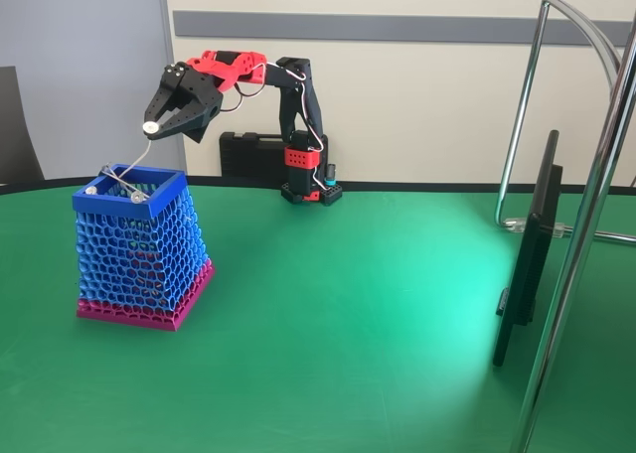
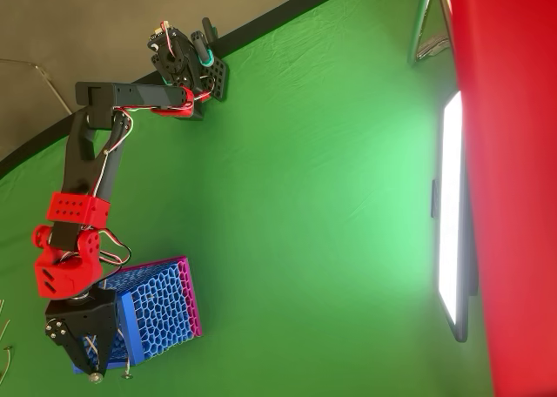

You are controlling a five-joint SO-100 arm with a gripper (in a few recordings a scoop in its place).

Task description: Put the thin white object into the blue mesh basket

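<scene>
The green table (image 1: 348, 354) fronts the blue mesh basket (image 1: 139, 249). Above its rim, the gripper (image 1: 154, 125) pinches the thin white object (image 1: 134, 163), lower end at the opening. Releasing well means lowering first, so it drops inside.

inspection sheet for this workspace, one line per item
surface: green table, bare in the middle.
job's things: blue mesh basket upright at left of the fixed view; thin white object runs from the tool down to the rim.
clutter: ball-tipped sticks on the basket top.
tool: tool above the basket, apparently gripping the white object.
cables: white and red wires along the arm.
surroundings: black case behind the arm, metal stand and a screen at right.
</scene>
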